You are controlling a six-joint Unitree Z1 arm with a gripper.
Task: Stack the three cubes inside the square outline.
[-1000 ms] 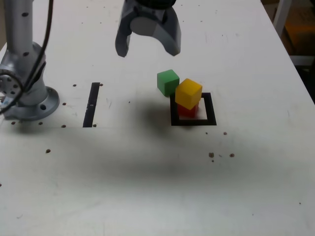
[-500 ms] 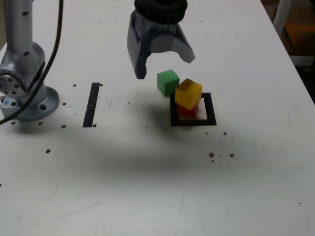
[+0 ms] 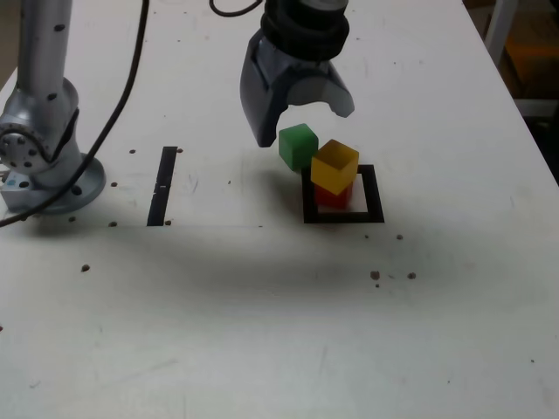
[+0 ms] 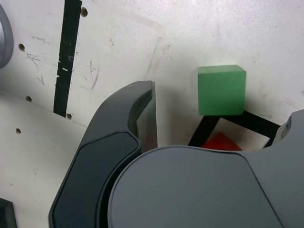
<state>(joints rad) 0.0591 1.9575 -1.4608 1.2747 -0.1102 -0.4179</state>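
Beside the square outline (image 3: 342,194), the green cube (image 3: 298,145) bears no label.

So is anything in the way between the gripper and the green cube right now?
Nothing visible. The open gripper hangs just above the green cube. The yellow cube stacked on the red cube stands close by on the exterior view's right, which may crowd one finger.

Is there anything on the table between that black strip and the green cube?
Nothing in the exterior view: from the strip to the green cube the table is bare. The open pincer hangs above that stretch, near the cube.
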